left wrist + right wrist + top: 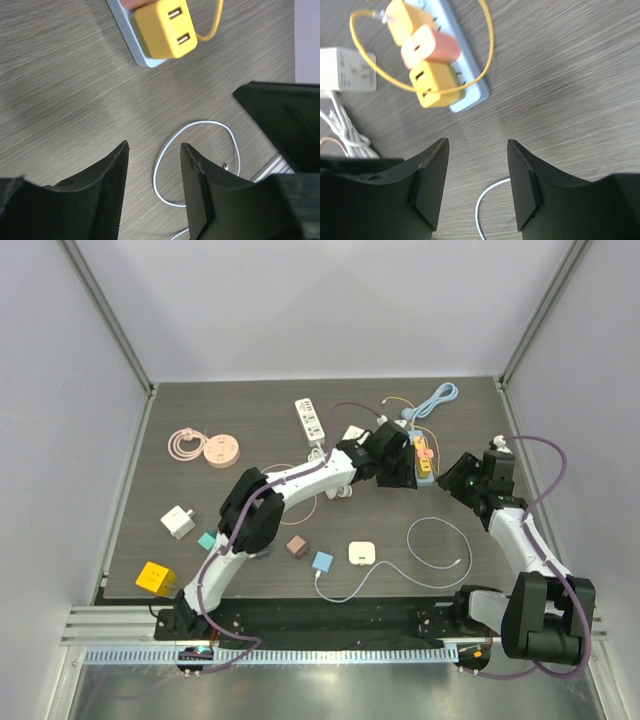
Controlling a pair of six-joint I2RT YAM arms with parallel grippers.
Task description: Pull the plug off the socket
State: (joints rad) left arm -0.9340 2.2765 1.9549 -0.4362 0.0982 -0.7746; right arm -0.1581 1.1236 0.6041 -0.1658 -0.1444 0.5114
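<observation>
A light-blue power strip (424,462) lies at the back right of the table, with two yellow plugs and a pink plug (427,45) in it. The nearest yellow plug (434,86) has two USB ports and also shows in the left wrist view (165,27). My left gripper (154,150) is open and empty, above bare table short of that plug; in the top view it sits just left of the strip (403,472). My right gripper (477,145) is open and empty, just right of the strip (452,480).
A yellow cable (485,55) loops round the plugs. A white cable loop (440,555) lies on the near side of both grippers. A white adapter (347,70), white power strip (310,420), pink round socket (220,451) and several small cube chargers (178,521) lie to the left.
</observation>
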